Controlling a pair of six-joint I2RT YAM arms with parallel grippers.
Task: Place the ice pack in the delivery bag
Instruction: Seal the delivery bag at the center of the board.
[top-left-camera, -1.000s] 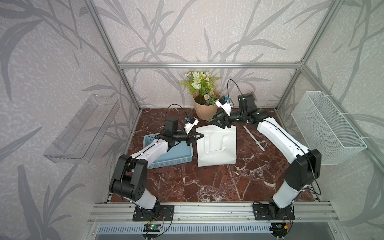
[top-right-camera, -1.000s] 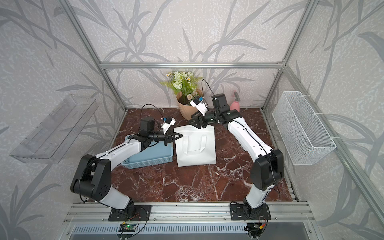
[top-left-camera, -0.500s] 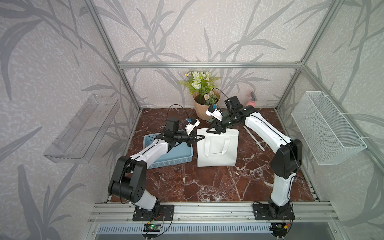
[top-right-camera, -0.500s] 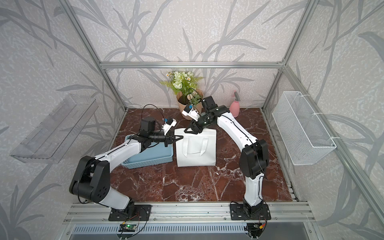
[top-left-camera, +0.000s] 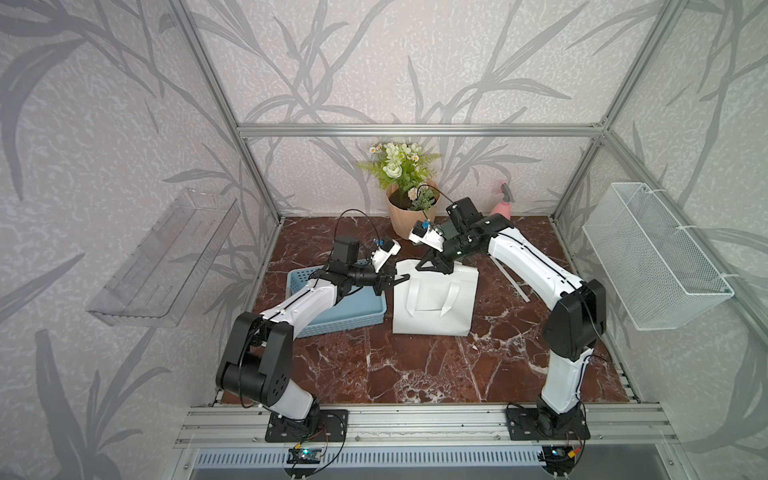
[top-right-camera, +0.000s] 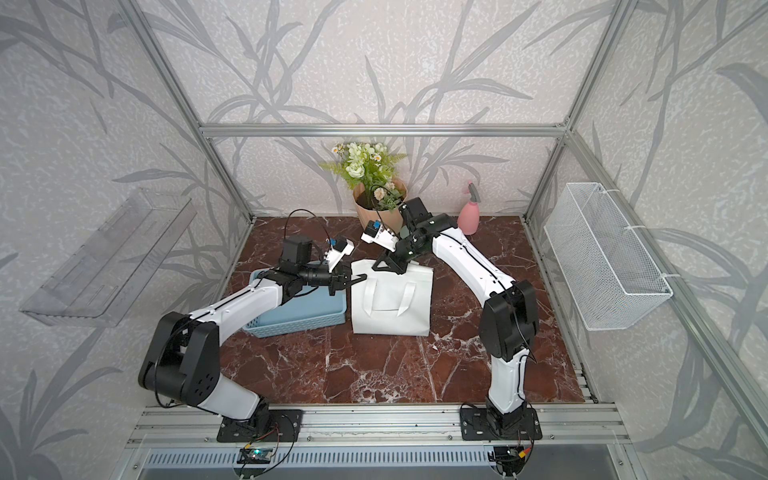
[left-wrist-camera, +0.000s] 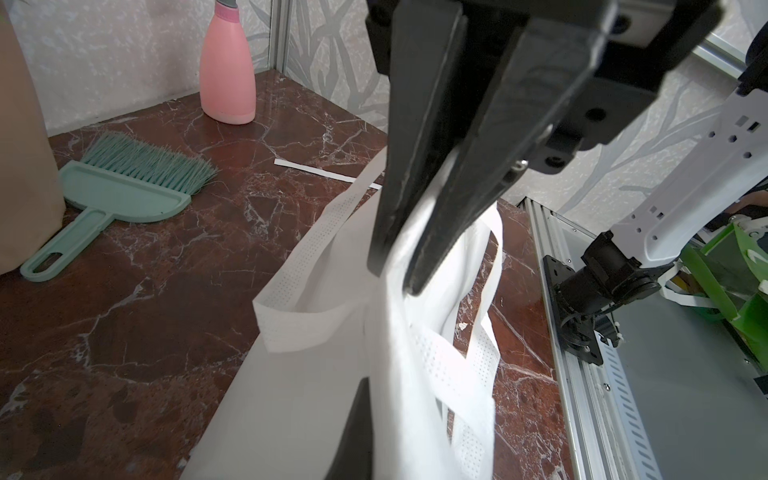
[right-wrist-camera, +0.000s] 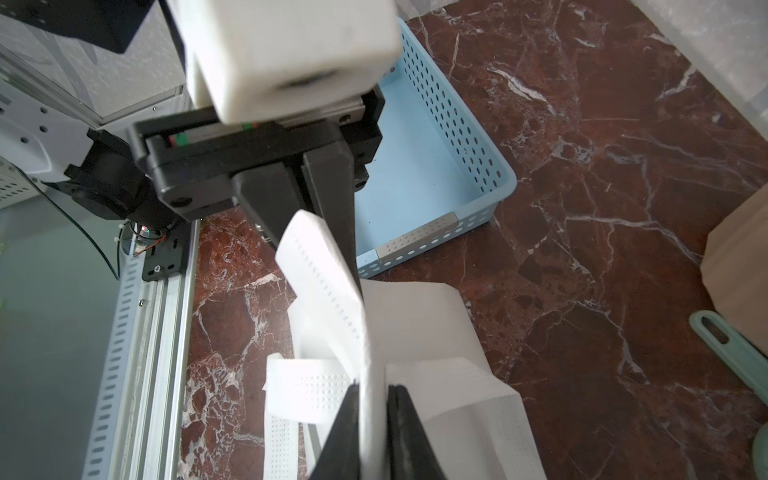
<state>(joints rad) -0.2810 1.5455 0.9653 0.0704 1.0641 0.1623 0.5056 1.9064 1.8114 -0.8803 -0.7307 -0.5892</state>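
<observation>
Left wrist view shows the left gripper pinching a fold of the boxy white fabric delivery bag beside its loop handles. In the right wrist view, the right gripper is clamped on the bag's upper edge, with fabric between its black fingers. In both top views the bag stands on the red-brown marble tabletop, just beside the blue perforated plastic basket. Where the ice pack lies cannot be told.

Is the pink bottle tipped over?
No, the pink bottle stands upright with its spray top pointing up.
</observation>
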